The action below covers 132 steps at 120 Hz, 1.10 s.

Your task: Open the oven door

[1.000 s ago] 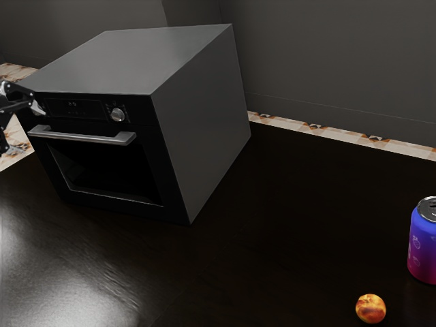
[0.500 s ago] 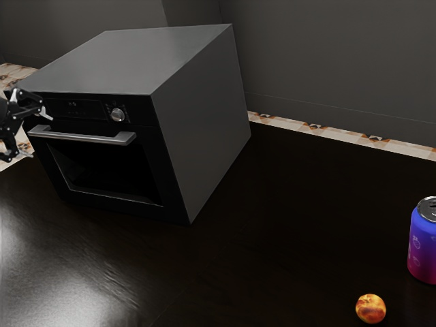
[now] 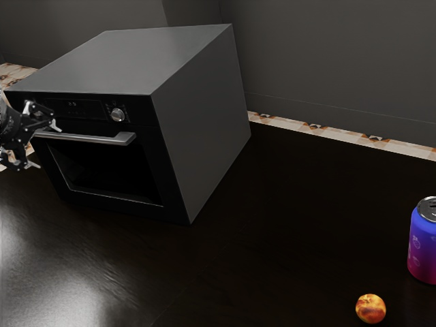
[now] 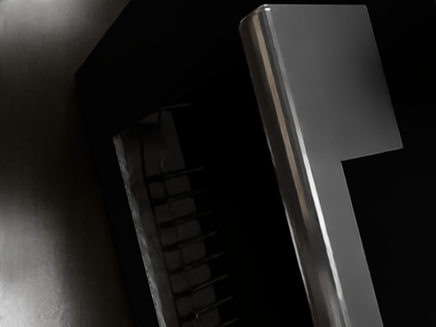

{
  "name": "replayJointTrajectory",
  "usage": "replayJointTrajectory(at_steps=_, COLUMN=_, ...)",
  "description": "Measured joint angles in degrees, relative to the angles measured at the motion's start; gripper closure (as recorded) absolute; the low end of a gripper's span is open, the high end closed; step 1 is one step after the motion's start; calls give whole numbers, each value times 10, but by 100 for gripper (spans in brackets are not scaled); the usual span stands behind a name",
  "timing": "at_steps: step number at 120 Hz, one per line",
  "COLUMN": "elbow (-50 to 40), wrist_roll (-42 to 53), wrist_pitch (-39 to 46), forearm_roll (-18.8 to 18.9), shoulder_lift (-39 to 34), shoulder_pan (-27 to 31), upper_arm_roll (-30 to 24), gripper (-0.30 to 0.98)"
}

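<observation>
Black gripper (image 3: 44, 146) with its fingers spread apart, oven door (image 3: 112, 175) shut just beside it toward the exterior view's right, metal handle (image 3: 88, 138) along the door's upper part, one end by a fingertip

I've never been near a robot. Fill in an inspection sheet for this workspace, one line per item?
Surface: dark, glossy table with a bright reflection.
Job's things: oven, its door shut, bar handle across it.
Clutter: blue-to-magenta can and small yellow-red fruit, both apart from the oven.
Gripper: the gripper is open, by the handle's end farther from the knob; contact unclear.
Cables: nothing seen.
Surroundings: dark grey wall, brown-and-white patterned strip below it.
</observation>
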Motion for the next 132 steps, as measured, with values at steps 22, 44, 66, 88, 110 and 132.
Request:
replayJointTrajectory(at_steps=22, elbow=-33, wrist_roll=-1, wrist_pitch=16, forearm_roll=0, shoulder_lift=-17, shoulder_pan=1, upper_arm_roll=0, gripper=0)
replayJointTrajectory(at_steps=44, elbow=-153, wrist_roll=-2, wrist_pitch=44, forearm_roll=1, shoulder_lift=-112, shoulder_pan=5, upper_arm_roll=0, gripper=0)
replayJointTrajectory(at_steps=66, elbow=-326, wrist_roll=-3, wrist_pitch=78, forearm_roll=0, shoulder_lift=-290, shoulder_pan=5, upper_arm_roll=-3, gripper=0)
replayJointTrajectory(at_steps=88, elbow=-431, wrist_roll=-4, wrist_pitch=89, forearm_roll=-4, shoulder_lift=-462, shoulder_pan=27, upper_arm_roll=-53, gripper=0)
replayJointTrajectory(at_steps=110, elbow=38, wrist_roll=7, wrist_pitch=-158, forearm_roll=153, shoulder_lift=-262, shoulder_pan=-223, upper_arm_roll=-6, gripper=0)
replayJointTrajectory(at_steps=132, elbow=263, wrist_roll=0, wrist_pitch=-356, forearm_roll=236, shoulder_lift=-61, shoulder_pan=-609, upper_arm_roll=135, gripper=0)
